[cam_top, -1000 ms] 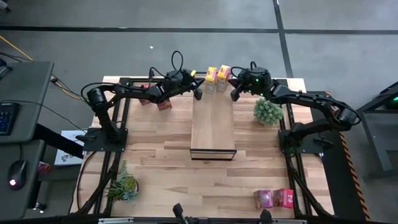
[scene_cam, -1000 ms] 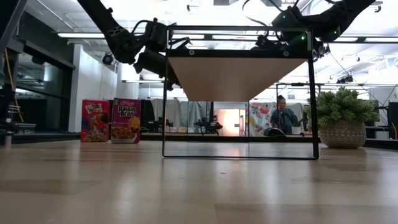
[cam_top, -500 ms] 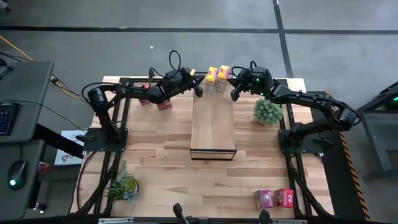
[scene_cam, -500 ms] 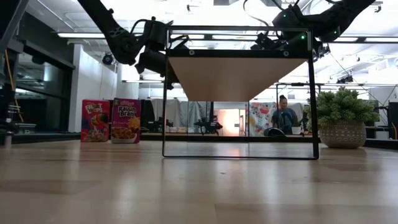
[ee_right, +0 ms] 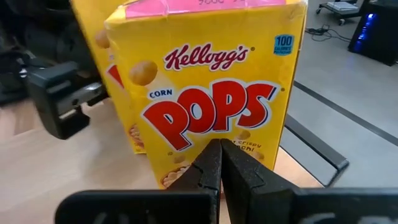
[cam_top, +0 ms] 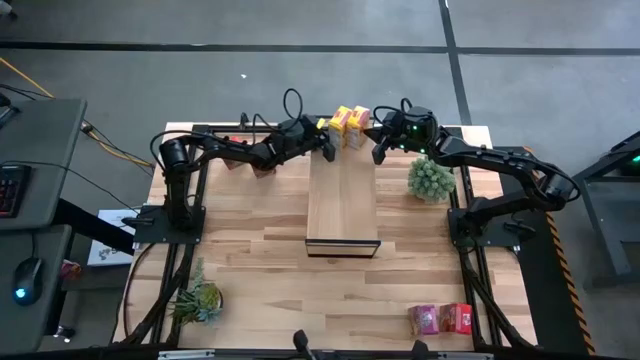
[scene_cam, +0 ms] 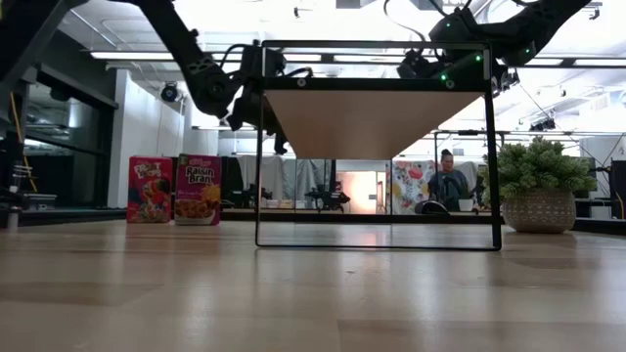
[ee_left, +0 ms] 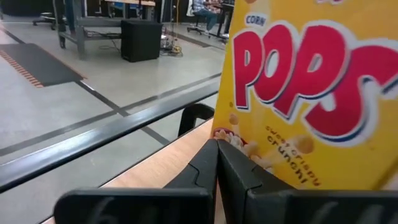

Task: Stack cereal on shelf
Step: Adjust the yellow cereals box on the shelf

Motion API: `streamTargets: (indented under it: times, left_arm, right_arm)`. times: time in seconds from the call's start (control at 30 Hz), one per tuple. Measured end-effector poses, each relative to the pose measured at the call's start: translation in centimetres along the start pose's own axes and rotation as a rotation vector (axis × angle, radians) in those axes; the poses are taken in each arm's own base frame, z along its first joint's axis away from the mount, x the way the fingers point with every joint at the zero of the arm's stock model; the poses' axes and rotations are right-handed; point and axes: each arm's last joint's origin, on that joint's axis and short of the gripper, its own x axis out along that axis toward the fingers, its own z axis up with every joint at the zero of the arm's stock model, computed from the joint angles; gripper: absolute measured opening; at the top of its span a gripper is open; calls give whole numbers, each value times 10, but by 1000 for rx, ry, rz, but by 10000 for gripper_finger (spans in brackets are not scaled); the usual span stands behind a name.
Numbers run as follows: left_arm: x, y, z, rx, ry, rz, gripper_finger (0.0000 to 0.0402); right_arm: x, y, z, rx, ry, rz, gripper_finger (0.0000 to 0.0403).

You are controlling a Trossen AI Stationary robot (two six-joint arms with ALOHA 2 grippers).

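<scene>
High view, two yellow cereal boxes (cam_top: 350, 124) upright at the far end of the shelf (cam_top: 342, 195), left hand (cam_top: 328, 150) and right hand (cam_top: 378, 150) flanking them (fingers pressed together, holding nothing), red and purple boxes (cam_top: 441, 319) on the table (cam_top: 270, 260).

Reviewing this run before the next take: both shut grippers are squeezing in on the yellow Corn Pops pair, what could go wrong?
1. The Corn Pops boxes stand at the shelf's far end; a push from the left gripper or right gripper could tip them off.
2. Both grippers are shut, so neither can grasp; boxes may only skid or twist.
3. The grippers converge and might collide.
</scene>
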Motion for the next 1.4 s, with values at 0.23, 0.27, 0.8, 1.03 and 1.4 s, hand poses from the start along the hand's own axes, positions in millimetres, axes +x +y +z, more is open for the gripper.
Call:
streamTargets:
  times: [0.23,0.27,0.8,1.03,1.4]
  left_arm:
    - [1,-7,2,1,-14,49,0]
    - [1,-7,1,2,-12,49,0]
    - [0,-2,5,52,-10,70,0]
    - [1,1,6,74,-14,85,0]
    - [0,1,6,178,2,87,0]
  right_arm:
    - [0,0,0,0,0,4,0]
    - [0,0,0,0,0,3,0]
    - [0,0,-9,22,94,8,0]
    - [-1,1,-14,46,147,11,0]
    - [-22,1,2,8,60,-118,0]
